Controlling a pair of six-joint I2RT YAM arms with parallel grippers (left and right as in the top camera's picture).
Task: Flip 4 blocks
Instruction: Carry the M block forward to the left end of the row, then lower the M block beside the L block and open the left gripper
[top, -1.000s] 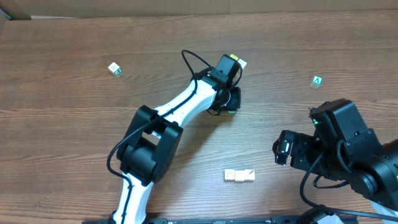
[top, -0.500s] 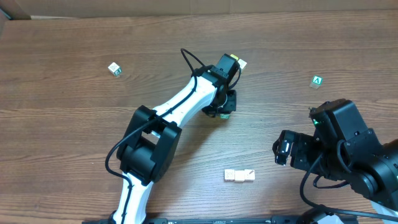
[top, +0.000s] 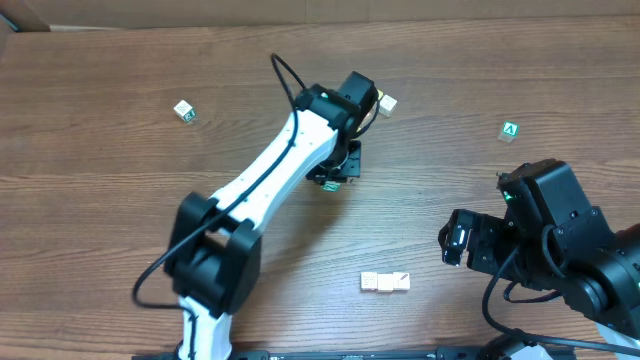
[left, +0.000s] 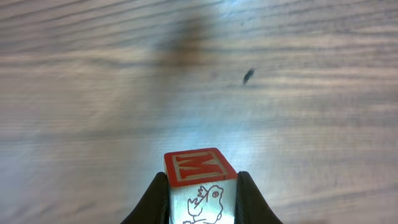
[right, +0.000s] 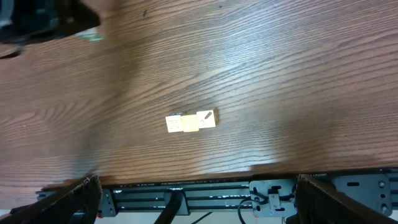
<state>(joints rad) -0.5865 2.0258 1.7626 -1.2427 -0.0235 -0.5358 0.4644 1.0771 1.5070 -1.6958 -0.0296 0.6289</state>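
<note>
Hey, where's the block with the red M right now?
The red M block is clamped in the left gripper, at the bottom centre of the left wrist view. Overhead, that gripper is mid-table, close to a small cluster of blocks.

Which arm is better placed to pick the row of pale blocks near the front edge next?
Right. The right tool is open and empty, and the row lies nearer to it, in its camera's view. The left tool is shut on a block with a red M.
</note>
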